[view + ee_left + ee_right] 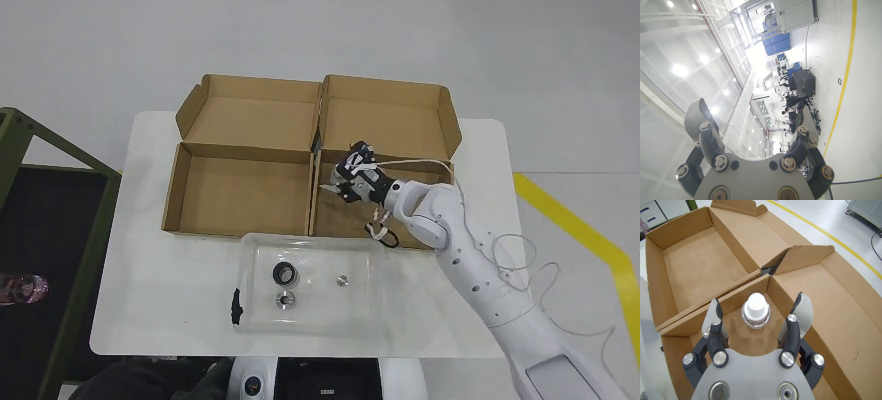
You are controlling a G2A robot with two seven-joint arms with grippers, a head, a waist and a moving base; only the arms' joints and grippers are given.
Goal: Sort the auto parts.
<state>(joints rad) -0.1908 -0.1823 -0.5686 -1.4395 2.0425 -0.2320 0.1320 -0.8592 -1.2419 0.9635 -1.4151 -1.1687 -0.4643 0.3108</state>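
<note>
A white stepped part with a clear round base [755, 311] stands upright on the floor of the right cardboard box [829, 306], near the corner that adjoins the left cardboard box [702, 266]. My right gripper [758, 302] hovers over it, open, its fingers on either side and apart from the part. From above, the right gripper [337, 181] is inside the right box [338, 216] at its left wall. In the clear tray [250, 242] lie a black ring [288, 274], a metal part [287, 299] and a small metal piece [342, 280]. My left gripper [750, 106] is open and points up into the room.
The left box [240, 195] holds nothing. Both boxes have their lids folded back toward the far table edge. A small black item [236, 308] sits at the tray's near-left corner. A dark green cart [40, 260] stands left of the table.
</note>
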